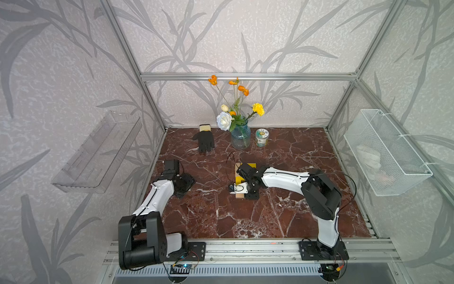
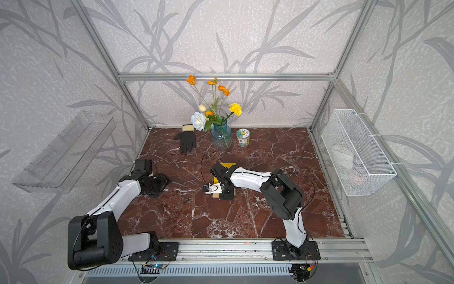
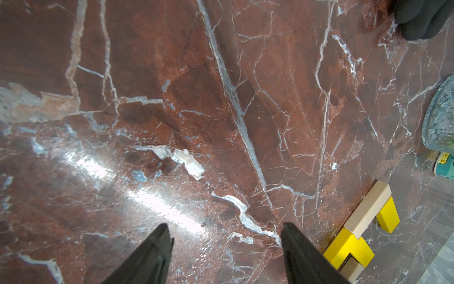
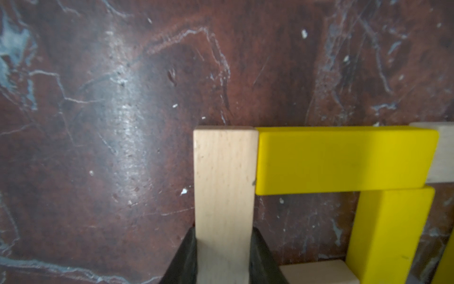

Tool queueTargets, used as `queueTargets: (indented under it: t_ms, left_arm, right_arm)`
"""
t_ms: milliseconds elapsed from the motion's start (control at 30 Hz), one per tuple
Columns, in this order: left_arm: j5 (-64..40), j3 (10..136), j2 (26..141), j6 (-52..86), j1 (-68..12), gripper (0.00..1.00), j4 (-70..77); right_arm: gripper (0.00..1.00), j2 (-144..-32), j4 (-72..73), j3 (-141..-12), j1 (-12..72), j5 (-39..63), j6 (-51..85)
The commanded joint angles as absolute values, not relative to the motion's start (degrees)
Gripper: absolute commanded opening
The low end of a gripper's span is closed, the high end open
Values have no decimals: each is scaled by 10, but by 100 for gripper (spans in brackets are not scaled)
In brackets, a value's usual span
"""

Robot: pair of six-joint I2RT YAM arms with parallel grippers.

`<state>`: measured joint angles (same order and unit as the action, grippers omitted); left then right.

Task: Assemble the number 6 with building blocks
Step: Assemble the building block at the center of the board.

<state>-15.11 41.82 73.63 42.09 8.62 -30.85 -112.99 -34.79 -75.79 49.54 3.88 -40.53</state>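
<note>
Closest of all, a tan wooden block sits pinched between the black fingers of my right claw, which is closed narrowly on its sides. The block's far end touches the end of a yellow bar, which meets a second yellow bar at a corner. These building blocks form the partly hidden number 6 mid-tabletop, in front of the glass vase and beneath my right wrist, while my left claw hangs well apart at the left, jaws spread wide over the marble, holding nothing.
</note>
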Motion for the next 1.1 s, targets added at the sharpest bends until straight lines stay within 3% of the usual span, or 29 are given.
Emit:
queueTargets:
  t_ms: [0,167,333,400,567,833,1067]
  left_arm:
    - [-144,412,730,417,84,73,-315]
    - [-144,413,731,415,84,73,-316]
    - [-143,411,730,413,84,73,-317]
    - [-143,410,730,412,84,73,-317]
    - [-141,409,729,411,84,73,-321]
    - [-140,410,724,406,84,73,-327]
    - [-141,409,714,409,84,73,-331]
  right_arm:
    - [6,-1152,-371,-761,490,23,-405]
    - [9,-1152,-373,-761,490,21,-404]
    - [37,-1154,-374,-762,490,16,-401]
    - [53,-1155,-376,-765,490,15,-399]
    - [69,-1158,-382,-773,490,17,-394]
    - [76,-1138,-398,-785,490,22,-388]
    - [84,-1049,-459,-838,489,14,-389]
